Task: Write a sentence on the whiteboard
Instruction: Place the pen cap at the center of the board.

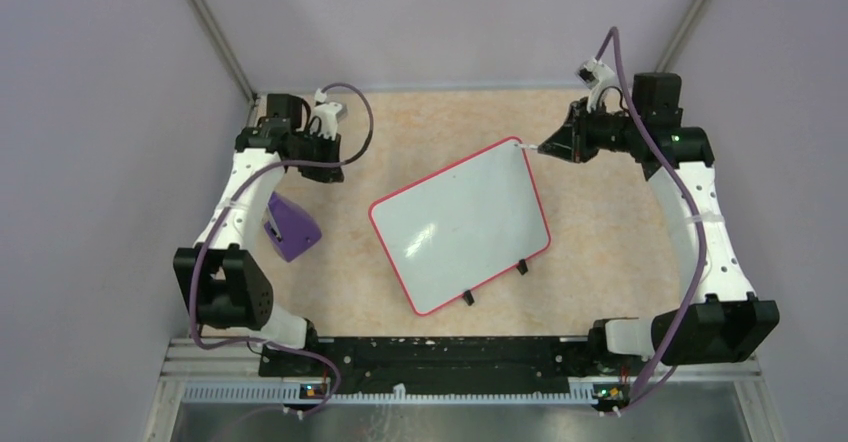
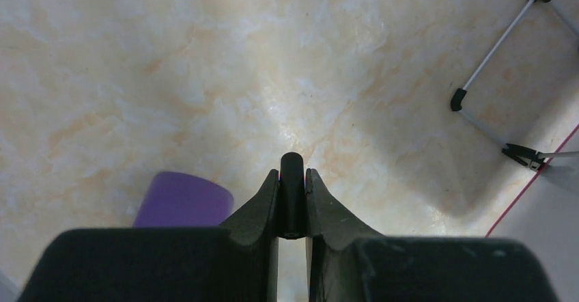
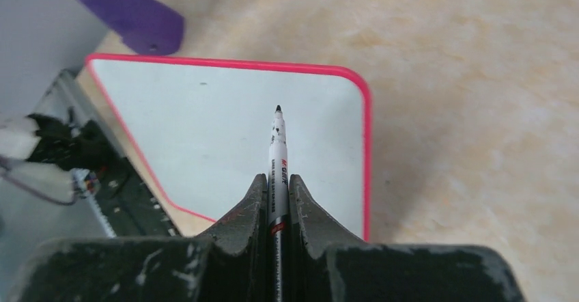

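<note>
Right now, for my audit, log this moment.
right gripper: shut on white marker; left gripper: shut on black cylinder; red-rimmed glossy whiteboard: blank

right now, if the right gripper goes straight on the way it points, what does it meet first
Probably the whiteboard: the marker in the right gripper leads, tip aimed at the board near a corner. Tip height unclear.

The left arm (image 1: 232, 202) and the right arm (image 1: 700, 224) have white moulded links between black joint housings. A purple cable (image 1: 350, 87) loops behind each end effector. Fingers of the left gripper (image 2: 292, 175) are plain black; those of the right gripper (image 3: 277, 177) carry white scuffs. A green indicator (image 1: 678, 139) glows behind the right end effector.
</note>
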`<state>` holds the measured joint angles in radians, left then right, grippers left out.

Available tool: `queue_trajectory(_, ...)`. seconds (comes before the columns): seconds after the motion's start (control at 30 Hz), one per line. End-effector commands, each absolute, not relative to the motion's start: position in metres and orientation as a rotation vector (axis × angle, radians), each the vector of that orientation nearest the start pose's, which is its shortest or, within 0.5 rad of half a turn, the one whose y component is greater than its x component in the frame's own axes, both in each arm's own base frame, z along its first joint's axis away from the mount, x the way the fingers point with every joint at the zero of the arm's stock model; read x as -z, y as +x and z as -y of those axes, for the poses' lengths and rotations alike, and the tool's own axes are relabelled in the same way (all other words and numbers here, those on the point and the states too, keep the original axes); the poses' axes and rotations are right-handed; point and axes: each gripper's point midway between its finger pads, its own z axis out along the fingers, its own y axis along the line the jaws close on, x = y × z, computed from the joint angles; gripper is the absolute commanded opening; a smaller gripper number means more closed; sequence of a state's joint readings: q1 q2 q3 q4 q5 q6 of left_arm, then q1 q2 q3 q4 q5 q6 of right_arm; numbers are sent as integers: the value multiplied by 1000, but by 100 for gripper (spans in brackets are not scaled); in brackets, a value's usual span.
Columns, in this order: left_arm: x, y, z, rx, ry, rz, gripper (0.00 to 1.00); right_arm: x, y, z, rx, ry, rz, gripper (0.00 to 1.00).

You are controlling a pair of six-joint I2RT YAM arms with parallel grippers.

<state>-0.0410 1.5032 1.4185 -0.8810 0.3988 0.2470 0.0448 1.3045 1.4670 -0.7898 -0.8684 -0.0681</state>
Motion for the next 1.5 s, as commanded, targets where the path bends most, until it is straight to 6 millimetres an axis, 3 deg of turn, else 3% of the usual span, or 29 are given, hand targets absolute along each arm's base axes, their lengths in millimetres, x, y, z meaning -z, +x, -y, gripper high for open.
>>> queue_trajectory(0.0,-184,355,63,343,488,-2450,0,-306,326,-98,-511,-505,-2060,0)
queue_trajectory(0.1,-167,355,61,320,449,-2509,0,-315,329,-88,-414,-520,-1961,0)
queue_trajectory(0.23,-140,351,64,273,457,-2596,0,-308,334,-82,-372,-547,-2006,0)
queue_trajectory(0.33,-117,346,70,268,526,-2657,0,-303,331,-93,-458,-576,-2016,0)
queue_trajectory(0.53,-81,333,83,182,662,-2742,0,-314,328,-104,-538,-547,-1965,0)
queue_trajectory(0.7,-63,327,89,223,687,-2780,0,-317,320,-111,-579,-595,-1963,0)
queue_trajectory(0.83,-51,329,79,132,655,-2807,0,-320,318,-114,-564,-608,-1953,0)
queue_trajectory(1.13,-34,334,61,17,591,-2851,0,-306,313,-124,-603,-662,-1988,0)
queue_trajectory(1.37,-19,338,48,-34,545,-2880,0,-314,303,-139,-651,-743,-1947,0)
queue_trajectory(1.47,-11,335,47,-34,542,-2897,4,-314,298,-147,-681,-786,-1942,0)
